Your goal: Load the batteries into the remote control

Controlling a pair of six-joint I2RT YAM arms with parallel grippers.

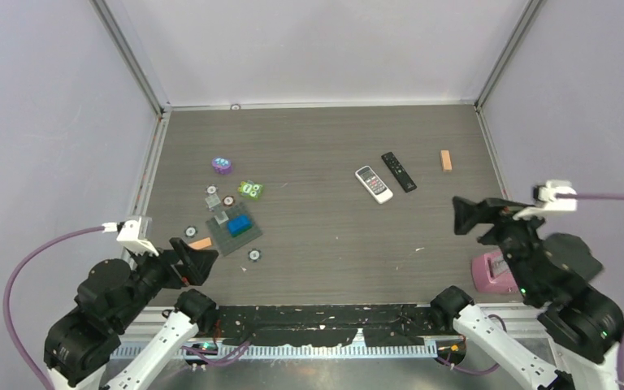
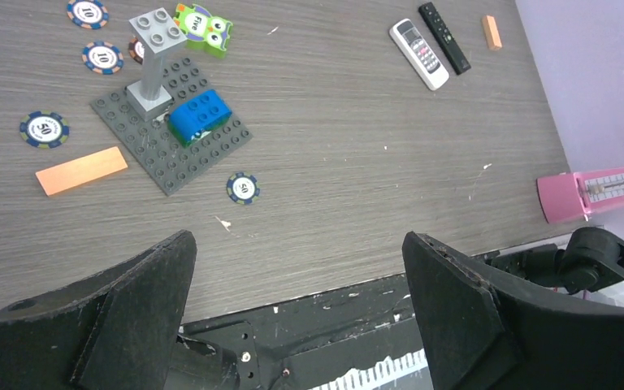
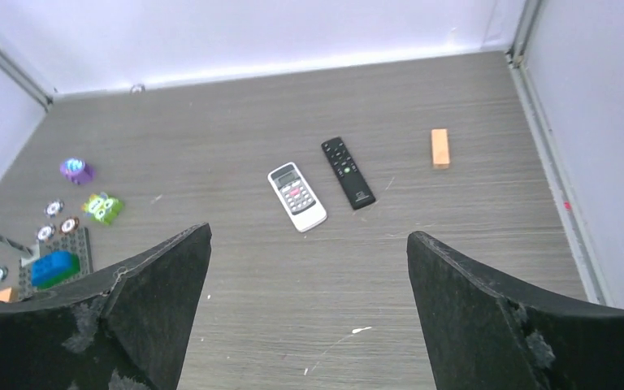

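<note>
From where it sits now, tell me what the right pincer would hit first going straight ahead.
Probably the back wall; nothing else lies before the right pincer. Depth is unclear.

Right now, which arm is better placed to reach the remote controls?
Likely the right. The white remote and black remote lie right of centre, ahead of and below the open, empty right gripper. The left gripper, also open, hangs near the grey brick plate, on the table's left side.
</note>
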